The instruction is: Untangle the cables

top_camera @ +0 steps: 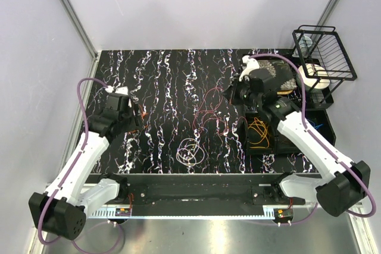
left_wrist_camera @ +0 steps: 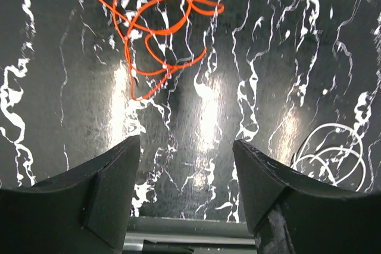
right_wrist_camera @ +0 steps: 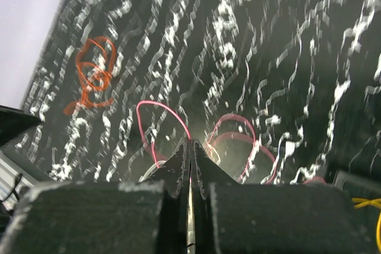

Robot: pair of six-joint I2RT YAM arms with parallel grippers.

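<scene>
A thin pink-red cable sprawls in loops on the black marbled table right of centre. My right gripper is shut on a strand of it and holds it above the table. In the right wrist view the pink cable runs into the closed fingertips of the right gripper. An orange cable lies in a small tangle at the left, just beyond my left gripper, which is open and empty above bare table. A white cable coil lies near the front centre and also shows in the left wrist view.
A black tray at the right holds a yellow-orange cable coil. A black wire basket stands at the back right with plates beside it. A black rail runs along the near edge. Grey walls close in the sides.
</scene>
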